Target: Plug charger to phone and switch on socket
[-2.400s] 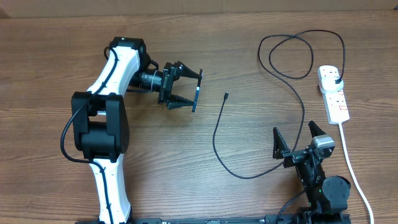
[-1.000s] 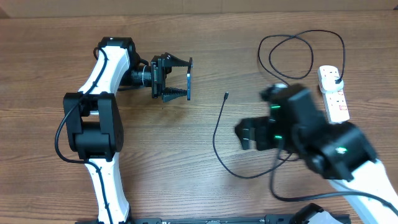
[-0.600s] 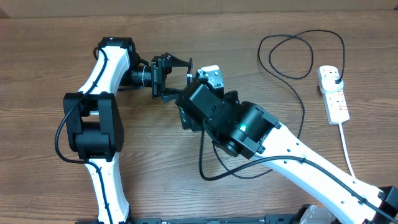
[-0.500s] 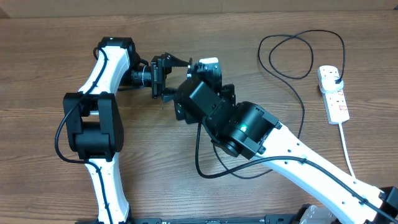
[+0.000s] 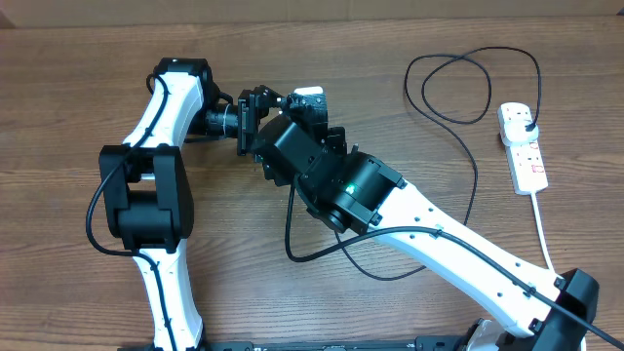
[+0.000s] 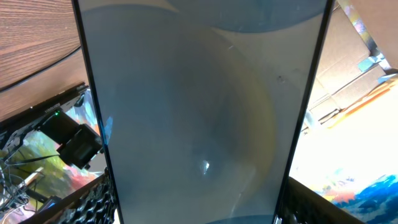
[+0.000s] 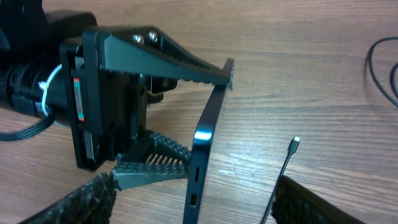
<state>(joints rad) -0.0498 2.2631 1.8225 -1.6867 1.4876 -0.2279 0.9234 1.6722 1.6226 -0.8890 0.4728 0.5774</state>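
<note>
Phone (image 7: pixel 198 165) seemingly clamped in left pincer (image 7: pixel 208 115).

Slim phone (image 7: pixel 203 146) held upright on edge; looped black charger (image 5: pixel 476 166) plugged into white socket (image 5: pixel 527 156).

We saw a table (image 5: pixel 78 78) of brown wood grain, smooth and lightly satin. The phone (image 6: pixel 199 112) had a glossy glass screen full of reflections and a shiny dark edge. The left gripper (image 7: pixel 208 112) had 2 matt black plastic fingers (image 7: pixel 161 56) with ribbed, toothed pads (image 7: pixel 155 163). The charger (image 7: pixel 295 144) was thin matt black cable; the socket (image 5: pixel 526 161) was smooth white plastic. The left arm (image 5: pixel 166 107) and right arm (image 5: pixel 458 258) wore glossy white shells.
</note>
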